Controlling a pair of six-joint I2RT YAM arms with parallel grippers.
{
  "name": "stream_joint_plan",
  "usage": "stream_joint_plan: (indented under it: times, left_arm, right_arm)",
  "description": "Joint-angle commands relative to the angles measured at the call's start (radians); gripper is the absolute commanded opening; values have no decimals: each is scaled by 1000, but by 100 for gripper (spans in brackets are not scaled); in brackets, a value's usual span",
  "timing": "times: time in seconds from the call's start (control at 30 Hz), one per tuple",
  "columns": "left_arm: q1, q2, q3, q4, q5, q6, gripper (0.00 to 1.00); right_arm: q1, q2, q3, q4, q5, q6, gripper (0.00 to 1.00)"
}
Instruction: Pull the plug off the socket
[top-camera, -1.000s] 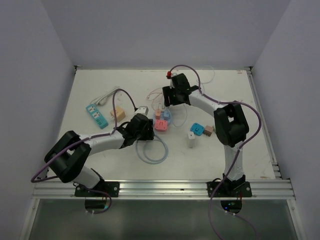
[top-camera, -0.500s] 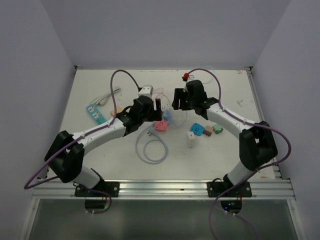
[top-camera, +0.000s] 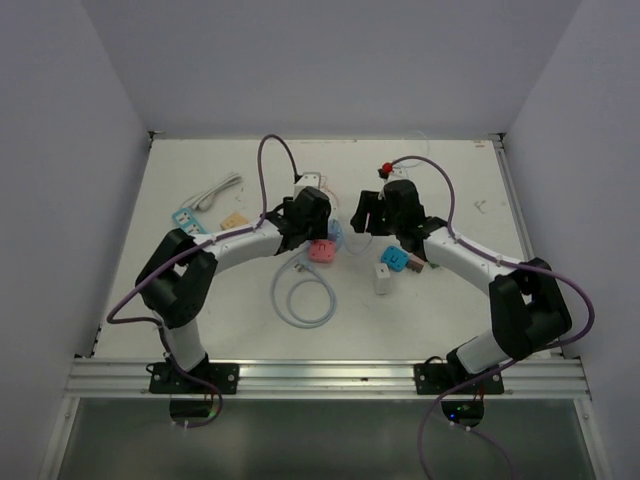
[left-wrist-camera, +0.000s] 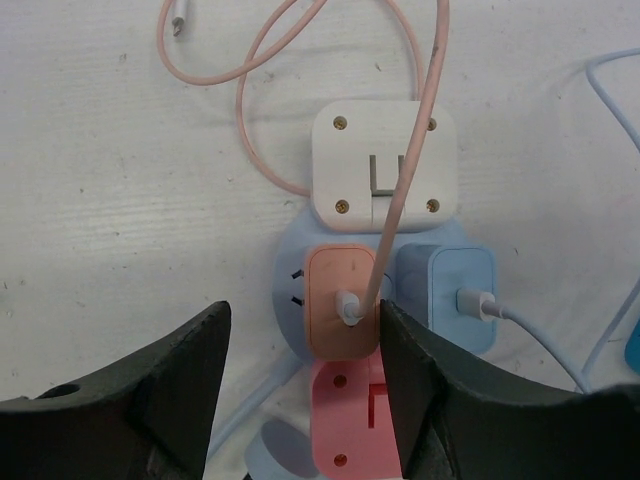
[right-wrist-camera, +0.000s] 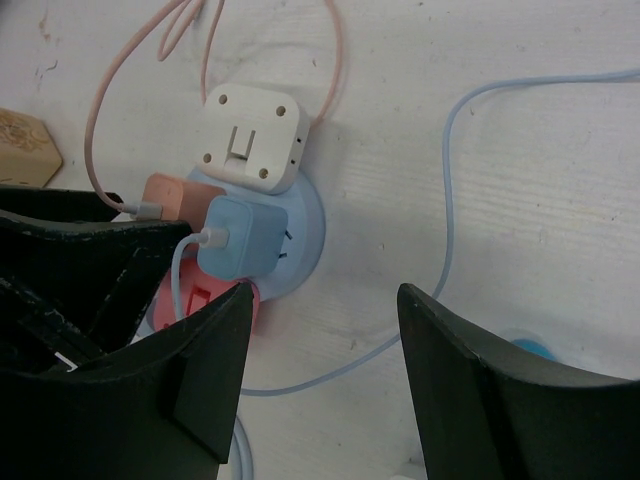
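Observation:
A round light-blue socket lies on the white table and carries a white plug, an orange plug with a pink cable, a blue plug with a pale-blue cable, and a pink plug. My left gripper is open. Its fingers straddle the orange plug from above without closing on it. My right gripper is open and empty, just to the right of the socket, near the blue plug. In the top view both grippers flank the socket.
A coiled pale-blue cable lies in front of the socket. White, blue and brown adapters lie to the right. A teal power strip, a white strip and a tan cube lie to the left.
My left gripper swung from the near left up and right until it was over the socket. My right gripper rose a little and shifted to the socket's right side. Both stayed open.

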Motion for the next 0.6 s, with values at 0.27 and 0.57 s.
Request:
stream_joint_plan:
  times: [0.27, 0.57]
  left_arm:
    - [0, 79, 79, 25, -53, 16, 60]
    - [-3, 131, 117, 32, -36, 12, 45]
  right_arm:
    - [-16, -22, -49, 132, -4, 42, 64]
    - [-33, -24, -80, 166, -30, 45, 64]
